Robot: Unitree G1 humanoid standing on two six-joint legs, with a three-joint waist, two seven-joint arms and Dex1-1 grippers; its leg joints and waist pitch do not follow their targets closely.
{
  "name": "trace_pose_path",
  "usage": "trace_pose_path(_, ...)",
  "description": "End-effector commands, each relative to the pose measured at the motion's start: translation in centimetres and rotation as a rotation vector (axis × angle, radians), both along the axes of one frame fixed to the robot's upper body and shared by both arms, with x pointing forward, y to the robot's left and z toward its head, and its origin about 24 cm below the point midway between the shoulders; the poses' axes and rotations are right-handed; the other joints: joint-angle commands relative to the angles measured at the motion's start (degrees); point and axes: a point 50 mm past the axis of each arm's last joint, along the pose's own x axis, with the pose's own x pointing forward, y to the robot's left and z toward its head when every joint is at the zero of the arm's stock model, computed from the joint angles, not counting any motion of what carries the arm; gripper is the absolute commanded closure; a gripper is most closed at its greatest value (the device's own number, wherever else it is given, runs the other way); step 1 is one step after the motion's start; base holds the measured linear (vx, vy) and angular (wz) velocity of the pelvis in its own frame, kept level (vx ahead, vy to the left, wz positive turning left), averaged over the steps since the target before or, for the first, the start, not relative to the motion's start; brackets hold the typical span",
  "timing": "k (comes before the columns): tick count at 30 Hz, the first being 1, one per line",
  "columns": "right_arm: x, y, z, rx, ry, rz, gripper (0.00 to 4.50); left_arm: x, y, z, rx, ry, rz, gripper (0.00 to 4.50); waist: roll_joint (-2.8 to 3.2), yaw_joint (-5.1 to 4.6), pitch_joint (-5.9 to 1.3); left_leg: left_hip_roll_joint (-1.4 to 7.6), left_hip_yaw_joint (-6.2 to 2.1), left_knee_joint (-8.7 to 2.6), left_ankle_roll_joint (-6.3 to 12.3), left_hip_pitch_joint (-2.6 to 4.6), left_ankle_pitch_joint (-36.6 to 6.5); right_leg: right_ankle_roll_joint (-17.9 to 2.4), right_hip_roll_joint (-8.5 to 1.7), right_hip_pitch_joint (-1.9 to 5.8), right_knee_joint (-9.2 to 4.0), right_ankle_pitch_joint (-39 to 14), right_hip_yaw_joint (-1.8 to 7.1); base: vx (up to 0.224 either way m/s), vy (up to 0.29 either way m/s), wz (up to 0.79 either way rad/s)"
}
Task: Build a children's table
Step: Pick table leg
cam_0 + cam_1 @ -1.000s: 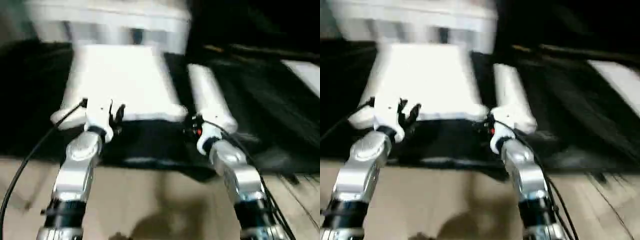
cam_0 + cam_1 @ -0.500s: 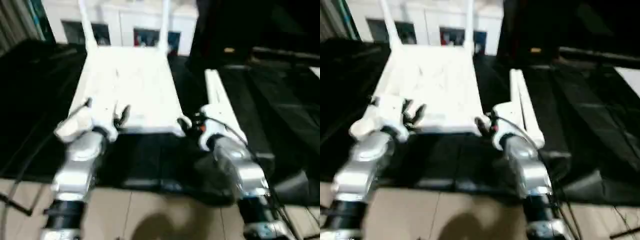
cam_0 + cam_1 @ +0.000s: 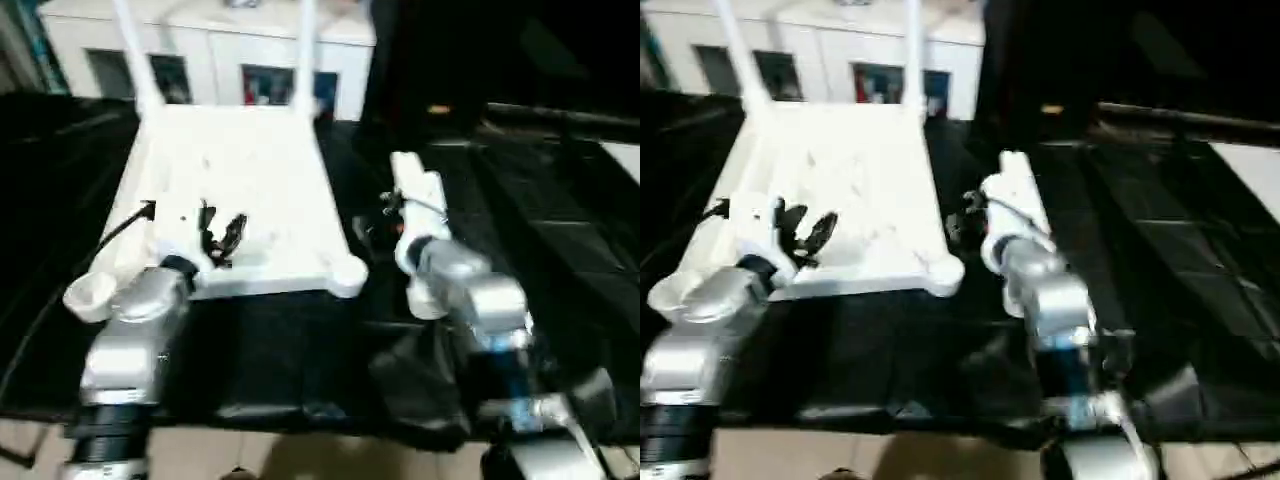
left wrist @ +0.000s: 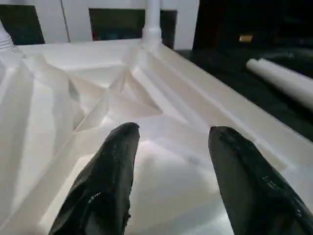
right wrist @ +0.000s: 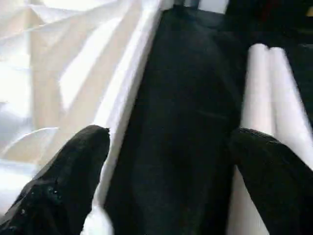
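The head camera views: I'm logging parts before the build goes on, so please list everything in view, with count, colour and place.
Tabletop: one, white, ribbed underside up, on the worktable.
Fitted legs: two, white, upright in the far corner sockets.
Loose legs: two, white, lying side by side right of the tabletop.
Worktable: one, black-sheeted, under everything.
Cabinet: white, behind the worktable.
Left gripper: black fingers apart, over the tabletop's near end.
Right gripper: black fingers wide apart, between tabletop edge and loose legs.

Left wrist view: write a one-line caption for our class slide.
Open left pincer over the ribbed underside of the upturned white tabletop, one leg standing in a far corner socket.
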Motion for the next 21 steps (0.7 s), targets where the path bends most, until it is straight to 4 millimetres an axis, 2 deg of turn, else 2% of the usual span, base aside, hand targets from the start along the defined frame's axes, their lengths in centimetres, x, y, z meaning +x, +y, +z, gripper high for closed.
trace_pose_path(1, 0.5, -1.1, 0.0, -0.018, 0.06, -0.069, 0.0, -0.2, -0.4, 0.3, 0.052, 0.011, -0.067, 1.51, -0.11, 0.34, -3.53, 4.35, -0.29, -4.89, 1.58, 1.84, 10.93, -11.52, -6.63, 2.77, -3.01, 15.63, 3.17, -0.052, -0.011, 0.0)
trace_pose_path(2, 0.8, -1.3, 0.0, -0.047, 0.092, -0.083, 0.0, -0.1, -0.3, 0.8, 0.066, 0.01, -0.097, 1.44, -0.18, 0.57, -3.14, 4.8, 0.5, -5.94, -0.7, 2.69, -0.35, -12.88, -6.45, 2.29, -3.52, 7.93, 3.18, -0.067, -0.032, 0.05)
trace_pose_path(4, 1.2, -1.5, 0.1, -0.067, 0.124, -0.097, 0.0, 0.0, -0.2, 1.7, 0.082, 0.008, -0.143, 1.21, -0.41, 0.51, -2.81, 5.04, 0.98, -6.5, -1.75, 2.8, -4.11, -12.94, -6.4, 2.11, -3.87, 3.24, 3.17, -0.07, -0.032, 0.05)
trace_pose_path(5, 1.5, -1.7, 0.2, -0.072, 0.139, -0.113, 0.0, 0.2, -0.1, 2.4, 0.098, 0.008, -0.179, 1.21, -0.14, 0.47, -2.51, 5.32, 1.33, -6.94, -3.28, 3.01, -7.85, -12.42, -6.3, 1.56, -4.16, -1.63, 3.11, -0.073, -0.024, -0.02)
trace_pose_path(6, 1.7, -1.8, 0.2, -0.081, 0.148, -0.123, 0.0, 0.2, 0.0, 2.7, 0.103, 0.008, -0.19, 1.21, -0.14, 0.35, -2.37, 5.4, 1.51, -7.23, -4.95, 3.15, -11.35, -11.54, -6.22, 1.3, -4.37, -5.89, 3.09, -0.073, -0.024, -0.02)
trace_pose_path(8, 1.9, -1.9, 0.0, -0.077, 0.192, -0.128, 0.0, 0.3, 0.1, 3.2, 0.109, 0.013, -0.205, 1.21, -0.13, 0.4, -2.26, 5.52, 1.67, -7.39, -6.35, 3.28, -13.49, -10.45, -6.27, 0.86, -4.54, -8.19, 3.12, -0.057, -0.02, -0.04)
trace_pose_path(11, 2.2, -2.1, -0.5, -0.09, 0.256, -0.141, 0.0, -0.1, -0.1, 3.3, 0.128, 0.056, -0.269, 1.21, -0.77, 0.65, -2.45, 5.46, 2.08, -7.26, -6.42, 2.94, -11.0, -9.6, -6.4, 0.89, -4.44, -6.61, 3.2, -0.017, -0.006, -0.01)
trace_pose_path(12, 2.2, -2.1, -0.6, -0.092, 0.262, -0.14, 0.0, -0.1, -0.2, 3.3, 0.13, 0.062, -0.276, 1.21, -0.61, 0.75, -2.56, 5.44, 2.27, -7.15, -6.1, 2.81, -9.27, -9.58, -6.36, 0.9, -4.31, -5.15, 3.17, 0.0, 0.0, 0.0)
trace_pose_path(14, 2.3, -2.2, -1.3, -0.097, 0.307, -0.15, 0.0, -0.9, -0.9, 3.1, 0.128, 0.106, -0.345, 1.21, -0.7, 0.89, -2.73, 5.53, 2.61, -6.98, -5.92, 2.71, -6.82, -9.85, -6.26, 0.89, -3.94, -2.28, 3.09, 0.0, 0.0, 0.0)
trace_pose_path(16, 2.4, -2.4, -1.3, -0.088, 0.304, -0.168, 0.0, -1.0, -1.3, 3.2, 0.118, 0.113, -0.363, 1.21, -0.68, 0.96, -2.79, 5.54, 2.75, -6.93, -5.76, 2.66, -5.96, -10.05, -6.16, 0.88, -3.82, -0.54, 3.07, 0.0, 0.0, 0.0)
trace_pose_path(17, 2.6, -2.7, -1.2, -0.065, 0.289, -0.192, 0.0, -1.2, -1.6, 3.2, 0.098, 0.117, -0.383, 1.21, -1.25, 1.09, -2.96, 5.53, 2.85, -6.83, -5.15, 2.52, -4.33, -10.37, -6.15, 1.1, -3.51, 2.33, 3.04, 0.0, 0.0, 0.0)
trace_pose_path(19, 3.0, -2.8, -0.6, -0.04, 0.246, -0.212, 0.0, -1.4, -1.8, 3.1, 0.103, 0.125, -0.394, 1.21, -1.12, 1.21, -3.03, 5.49, 2.98, -6.72, -4.76, 2.54, -3.56, -10.41, -6.12, 1.02, -3.48, 3.38, 3.01, 0.0, 0.0, 0.0)
trace_pose_path(21, 3.1, -3.0, -0.5, -0.044, 0.248, -0.218, 0.0, -1.5, -1.8, 3.0, 0.109, 0.131, -0.397, 1.21, -1.27, 1.1, -3.07, 5.33, 3.07, -6.59, -3.81, 2.41, -2.0, -10.29, -5.82, 1.08, -3.34, 5.6, 2.99, 0.0, 0.0, 0.0)
